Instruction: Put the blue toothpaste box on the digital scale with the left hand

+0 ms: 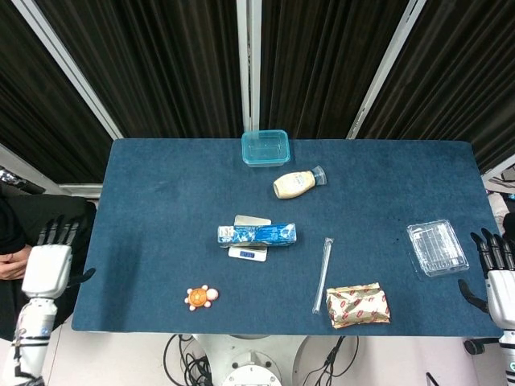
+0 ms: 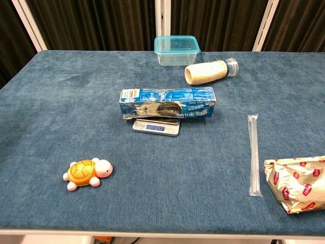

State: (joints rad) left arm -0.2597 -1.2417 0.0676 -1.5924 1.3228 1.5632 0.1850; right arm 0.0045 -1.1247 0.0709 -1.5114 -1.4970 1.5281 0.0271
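Observation:
The blue toothpaste box (image 1: pixel 257 234) (image 2: pixel 168 102) lies lengthwise on the small digital scale (image 1: pixel 248 253) (image 2: pixel 156 127) near the table's middle, with the scale's lit display showing in front of it. No hand touches the box. My left hand (image 1: pixel 48 260) hangs off the table's left edge, fingers spread and holding nothing. Off the right edge, my right hand (image 1: pixel 496 269) is likewise spread and empty. Neither hand appears in the chest view.
A teal lidded container (image 1: pixel 265 148) stands at the back edge, a cream bottle (image 1: pixel 296 183) lies in front of it. An orange toy turtle (image 1: pixel 199 297), a long clear tube (image 1: pixel 323 274), a red-patterned snack bag (image 1: pixel 358 305) and a clear plastic tray (image 1: pixel 437 248) lie nearer.

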